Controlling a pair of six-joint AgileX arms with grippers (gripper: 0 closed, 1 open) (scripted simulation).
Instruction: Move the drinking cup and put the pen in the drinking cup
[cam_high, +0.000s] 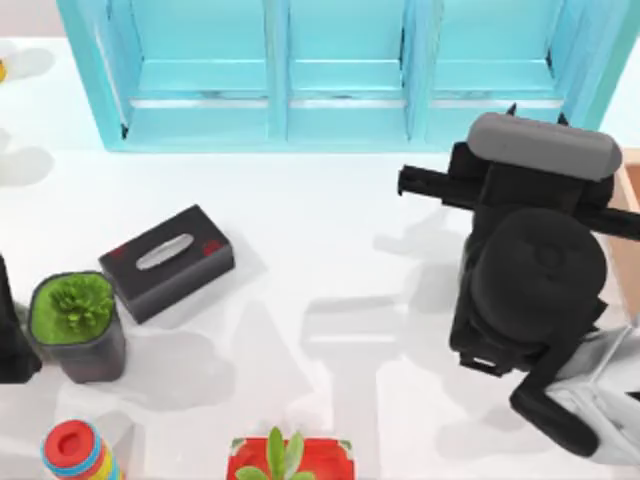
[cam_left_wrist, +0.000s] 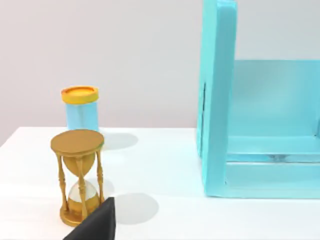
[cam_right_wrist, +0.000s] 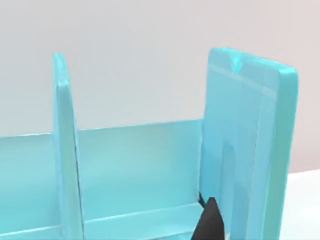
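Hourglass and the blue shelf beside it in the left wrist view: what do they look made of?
Hourglass: apparently gold-toned metal or painted wood, with turned posts and a clear, probably glass, bulb holding golden-brown sand. Blue shelf: likely painted wood or plastic, with flat, thick, evenly turquoise panels and a soft sheen.

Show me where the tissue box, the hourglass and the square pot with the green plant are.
tissue box (cam_high: 168, 262), top view, on its black top face.
hourglass (cam_left_wrist: 78, 176), left wrist view, at its glass waist.
square pot (cam_high: 92, 358), top view, on its dark wall.
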